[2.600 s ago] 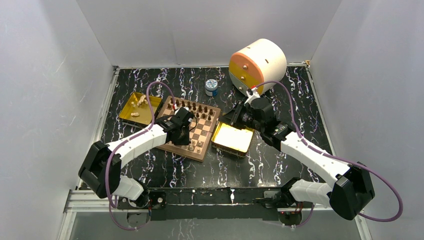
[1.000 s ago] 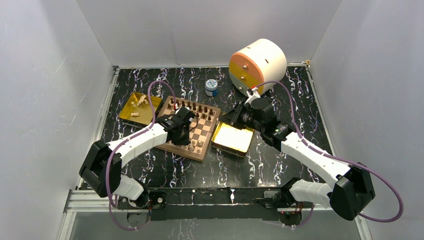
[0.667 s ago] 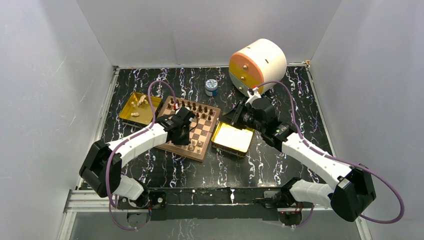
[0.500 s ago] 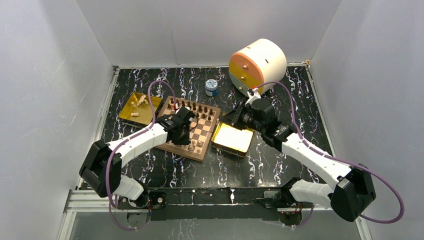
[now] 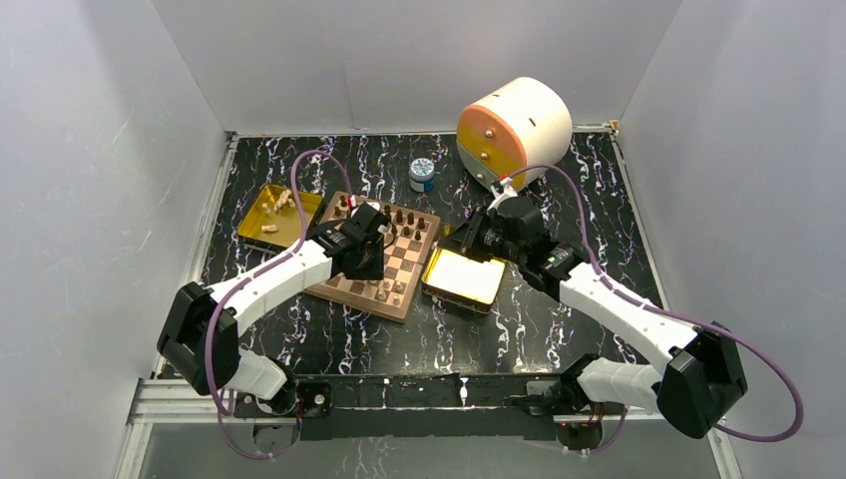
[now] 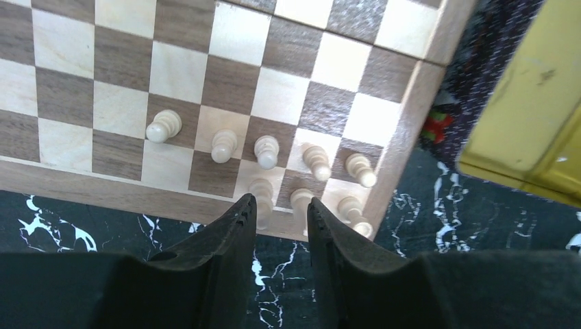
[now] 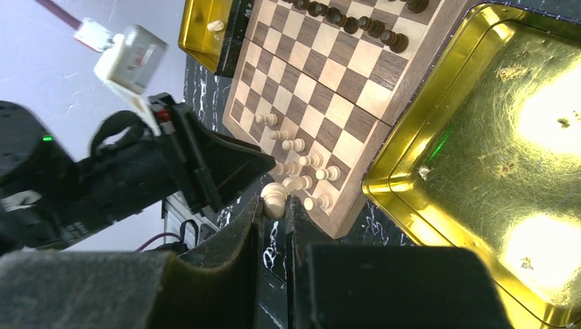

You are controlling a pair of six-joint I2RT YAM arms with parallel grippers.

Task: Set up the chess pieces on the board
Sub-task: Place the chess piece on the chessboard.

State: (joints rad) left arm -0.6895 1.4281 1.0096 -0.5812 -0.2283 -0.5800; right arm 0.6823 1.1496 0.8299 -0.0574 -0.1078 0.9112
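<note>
The board (image 5: 409, 257) lies at the table's middle, with dark chess pieces (image 5: 384, 212) along its far rows. Several pale chess pieces (image 6: 267, 151) stand at its near right corner. My left gripper (image 6: 279, 200) hovers open over the board's near rim, nothing between its fingers; the nearest pale pieces stand just beyond the tips. In the top view the left gripper (image 5: 371, 272) is over the board's near half. My right gripper (image 7: 274, 200) is shut on a pale chess piece (image 7: 275, 195), and in the top view it (image 5: 465, 238) hangs by the board's right edge.
A gold tray (image 5: 261, 212) left of the board holds a few pale pieces (image 5: 282, 200). A second gold tray (image 5: 467, 277) lies right of the board. A white and orange drum (image 5: 514, 130) and a small blue-lidded jar (image 5: 422, 175) stand at the back.
My left gripper opened and drew back a little from the near right corner, toward the far side. The right arm stayed almost still with its pale piece.
</note>
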